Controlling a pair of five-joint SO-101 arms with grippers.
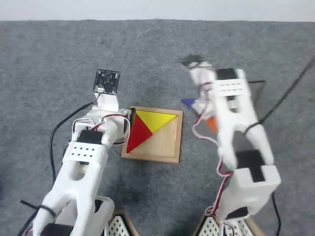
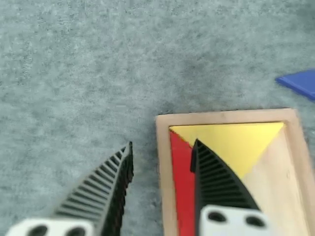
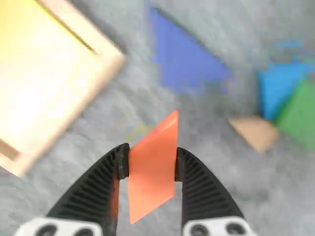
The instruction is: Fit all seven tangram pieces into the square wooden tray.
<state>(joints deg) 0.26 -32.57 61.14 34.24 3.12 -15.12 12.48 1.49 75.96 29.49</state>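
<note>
The right gripper [image 3: 151,150] pinches the orange piece [image 3: 152,183] by two opposite edges, just beside the tray [image 1: 170,156] at its 3 o'clock. To place it well, I'd carry it level over the bare wood toward the tray's 4 o'clock and turn it until an edge runs along the yellow triangle [image 1: 156,119], lowering it fully before release. The left gripper [image 2: 162,145] is spread astride the tray's 9 o'clock wall, one finger over the red triangle [image 1: 137,136]; it may crowd the drop. On the carpet [image 1: 49,59] wait the blue triangle [image 3: 184,54], light blue piece [image 3: 278,86], green piece [image 3: 298,115] and tan piece [image 3: 256,132].
</note>
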